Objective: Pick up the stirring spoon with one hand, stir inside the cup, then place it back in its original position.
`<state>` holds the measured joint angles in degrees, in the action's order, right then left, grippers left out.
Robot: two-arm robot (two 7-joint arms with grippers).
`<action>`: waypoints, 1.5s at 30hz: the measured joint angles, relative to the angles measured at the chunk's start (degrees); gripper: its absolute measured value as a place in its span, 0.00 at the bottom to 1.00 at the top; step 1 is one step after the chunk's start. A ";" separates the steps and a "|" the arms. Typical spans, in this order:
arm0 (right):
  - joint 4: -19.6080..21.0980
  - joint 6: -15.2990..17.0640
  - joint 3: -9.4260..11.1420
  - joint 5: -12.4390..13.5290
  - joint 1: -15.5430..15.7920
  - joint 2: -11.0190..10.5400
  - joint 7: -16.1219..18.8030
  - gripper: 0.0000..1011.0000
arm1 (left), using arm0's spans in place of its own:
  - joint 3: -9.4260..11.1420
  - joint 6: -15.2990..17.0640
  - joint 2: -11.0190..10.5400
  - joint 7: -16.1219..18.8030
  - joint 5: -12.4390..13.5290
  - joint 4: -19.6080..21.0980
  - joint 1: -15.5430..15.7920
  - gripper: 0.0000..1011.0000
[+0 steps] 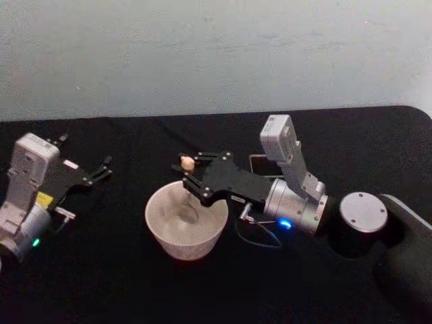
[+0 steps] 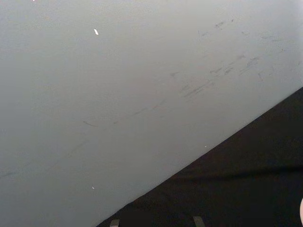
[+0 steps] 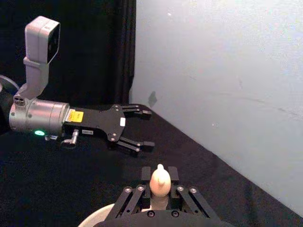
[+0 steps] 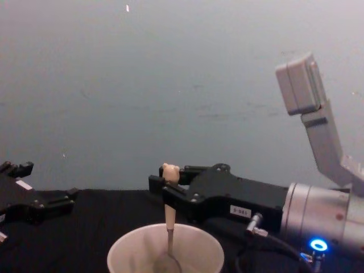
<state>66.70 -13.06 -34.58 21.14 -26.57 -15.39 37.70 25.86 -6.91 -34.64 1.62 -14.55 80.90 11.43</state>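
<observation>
I am in the stirring step. My right gripper [image 1: 190, 173] is clamped on the stirring spoon [image 4: 169, 223] just under its bear knob, with the metal bowl down inside the cup [image 1: 156, 226]. Next, I judge, come small circles that stay clear of the rim, then a lift toward the dark holder [image 1: 263, 165] behind my wrist. My left gripper [image 3: 147, 127] hangs open above the bench [image 1: 101, 270], well apart.

The right gripper [image 1: 190, 173] and left gripper [image 1: 86, 151] are flat black plates with pinned linkage fingers; each silver cylindrical wrist [image 1: 297, 206] carries a pale grey boxy camera [image 1: 278, 138]; the left shows a yellow label [image 1: 44, 199] and green light [image 1: 35, 242]; the right a blue light [image 1: 284, 223] and thin black cable [image 1: 260, 239].
</observation>
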 joint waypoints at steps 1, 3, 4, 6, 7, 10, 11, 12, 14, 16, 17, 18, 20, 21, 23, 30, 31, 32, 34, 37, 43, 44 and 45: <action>-0.25 -0.13 0.04 -0.04 -0.04 0.16 0.00 0.21 | 0.00 0.00 0.00 0.00 0.00 0.00 0.00 0.99; -0.80 -0.38 0.17 -0.17 -0.13 0.63 0.00 0.21 | 0.00 0.00 0.00 0.00 0.00 0.00 0.00 0.99; -0.97 -0.46 0.21 -0.23 -0.16 0.76 0.00 0.21 | 0.00 0.00 0.00 0.00 0.00 0.00 0.00 0.99; -1.44 -0.71 0.33 -0.38 -0.22 1.13 0.07 0.21 | 0.00 0.00 0.00 0.00 0.00 0.00 0.00 0.99; -1.58 -0.78 0.35 -0.43 -0.24 1.23 0.11 0.21 | 0.00 0.00 0.00 0.00 0.00 0.00 0.00 0.99; -2.07 -0.98 0.44 -0.64 -0.33 1.58 0.19 0.21 | 0.00 0.00 0.00 0.00 0.00 0.00 0.00 0.99; -2.16 -1.01 0.47 -0.71 -0.35 1.66 0.19 0.21 | 0.00 0.00 0.00 0.00 0.00 0.00 0.00 0.99; -2.24 -1.03 0.58 -0.84 -0.36 1.75 0.17 0.21 | 0.00 0.00 0.00 0.00 0.00 0.00 0.00 0.99; -2.22 -1.02 0.79 -0.91 -0.35 1.74 0.13 0.21 | 0.00 0.00 0.00 0.00 0.00 0.00 0.00 0.99; -1.92 -0.90 1.17 -0.93 -0.20 1.53 0.04 0.21 | 0.00 0.00 0.00 0.00 0.00 0.00 0.00 0.99; -1.57 -0.78 1.42 -0.97 -0.05 1.32 -0.04 0.21 | 0.00 0.00 0.00 0.00 0.00 0.00 0.00 0.99; -1.37 -0.71 1.56 -0.97 0.02 1.20 -0.10 0.21 | 0.00 0.00 0.00 0.00 0.00 0.00 0.00 0.99; -0.75 -0.55 1.94 -0.85 0.30 0.89 -0.19 0.21 | 0.00 0.00 0.00 0.00 0.00 0.00 0.00 0.99; -0.75 -0.55 1.94 -0.85 0.30 0.89 -0.19 0.21 | 0.00 0.00 0.00 0.00 0.00 0.00 0.00 0.99; -0.13 -0.36 2.28 -0.65 0.64 0.56 -0.24 0.21 | 0.00 0.00 0.00 0.00 0.00 0.00 0.00 0.99; 2.58 0.57 3.00 0.38 2.11 -0.88 0.05 0.21 | 0.00 0.00 0.00 0.00 0.00 0.00 0.00 0.99; 3.29 0.82 3.04 0.63 2.51 -1.30 0.26 0.21 | 0.00 0.00 0.00 0.00 0.00 0.00 0.00 0.99; 3.63 0.93 3.05 0.75 2.72 -1.52 0.38 0.21 | 0.00 0.00 0.00 0.00 0.00 0.00 0.00 0.99; 4.26 1.09 3.03 0.89 3.11 -1.98 0.68 0.21 | 0.00 0.00 0.00 0.00 0.00 0.00 0.00 0.99; 5.42 1.44 2.77 1.15 3.81 -2.80 1.22 0.21 | 0.00 0.00 0.00 0.00 0.00 0.00 0.00 0.99; 7.55 1.97 1.96 1.92 4.88 -3.78 2.39 0.21 | 0.00 0.00 0.00 0.00 0.00 0.00 0.00 0.99; 7.97 2.07 1.73 2.19 5.03 -3.84 2.67 0.21 | 0.00 0.00 0.00 0.00 0.00 0.00 0.00 0.99; 8.16 2.11 1.61 2.33 5.08 -3.85 2.84 0.21 | 0.00 0.00 0.00 0.00 0.00 0.00 0.00 0.99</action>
<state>74.85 -10.96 -32.97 23.47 -21.49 -19.23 40.54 25.86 -6.91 -34.65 1.62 -14.55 80.90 11.43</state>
